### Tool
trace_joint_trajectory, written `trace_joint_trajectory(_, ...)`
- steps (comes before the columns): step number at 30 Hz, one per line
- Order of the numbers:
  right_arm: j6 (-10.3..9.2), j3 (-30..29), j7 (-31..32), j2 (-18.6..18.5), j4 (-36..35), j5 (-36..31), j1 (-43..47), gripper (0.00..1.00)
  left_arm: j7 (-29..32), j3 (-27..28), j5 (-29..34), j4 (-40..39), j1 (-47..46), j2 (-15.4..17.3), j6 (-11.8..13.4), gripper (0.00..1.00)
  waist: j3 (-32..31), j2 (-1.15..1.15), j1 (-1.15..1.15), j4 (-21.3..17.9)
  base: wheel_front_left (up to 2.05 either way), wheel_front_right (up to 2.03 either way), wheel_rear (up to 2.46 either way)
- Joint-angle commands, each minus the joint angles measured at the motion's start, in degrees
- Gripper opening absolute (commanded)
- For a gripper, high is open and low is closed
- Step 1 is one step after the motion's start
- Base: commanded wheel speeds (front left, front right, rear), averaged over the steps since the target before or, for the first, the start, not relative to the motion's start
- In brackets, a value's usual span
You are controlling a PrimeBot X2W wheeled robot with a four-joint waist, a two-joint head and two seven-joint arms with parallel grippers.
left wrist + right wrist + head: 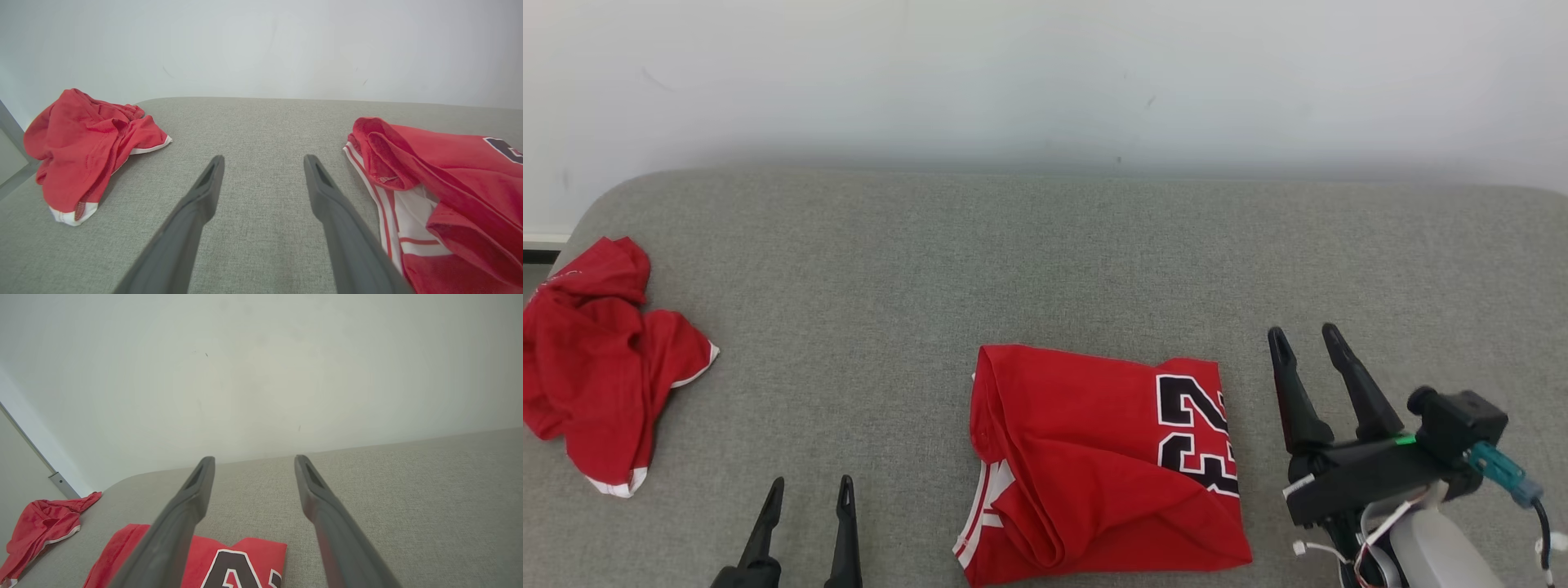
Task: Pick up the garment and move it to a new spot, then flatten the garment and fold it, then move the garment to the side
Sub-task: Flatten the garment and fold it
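Left claw [812, 483]: wide, empty
Right claw [1305, 333]: wide, empty
Folded jersey [1094, 465]: between both claws, touching neither
Crumpled red garment [596, 367]: well left of left claw

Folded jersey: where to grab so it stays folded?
The jersey: grip its bulky left edge, left gripper coming in low from the left. Layers roll into a thick stack there, so one pinch likely catches all; the right edge lies thin and flat.
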Motion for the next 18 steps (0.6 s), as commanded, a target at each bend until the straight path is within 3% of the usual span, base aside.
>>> trace_joint_trajectory(1, -0.14, -0.8, -0.6, 0.4, -0.8, -0.8, 1.4, 1.0, -0.1, -0.1, 0.4, -0.3, 0.6, -0.1, 0.2, 1.0, -0.1, 0.0, 0.0, -0.1, 0.0, 0.0, 0.0)
trace_joint_trajectory(5, -0.14, -2.8, -1.2, 0.5, -2.3, -3.9, 4.1, 1.0, -0.1, -0.1, 0.4, -0.5, 0.9, -0.1, 0.3, 1.0, -0.3, 0.0, 0.0, -0.2, 0.0, 0.0, 0.0)
trace_joint_trajectory(11, -0.14, -7.1, -1.5, 4.2, -6.2, -8.7, 9.0, 1.0, -0.1, 0.0, 0.0, -0.9, 1.6, -0.1, 0.3, 1.0, -0.6, 0.0, 0.0, -0.6, 0.0, 0.0, 0.0)
trace_joint_trajectory(18, -0.14, -8.2, -1.5, 7.0, -8.5, -12.1, 13.0, 1.0, -0.1, -0.3, -0.1, -1.3, 1.9, -0.1, 0.3, 1.0, -0.6, 0.0, 0.0, -0.8, 0.0, 0.0, 0.0)
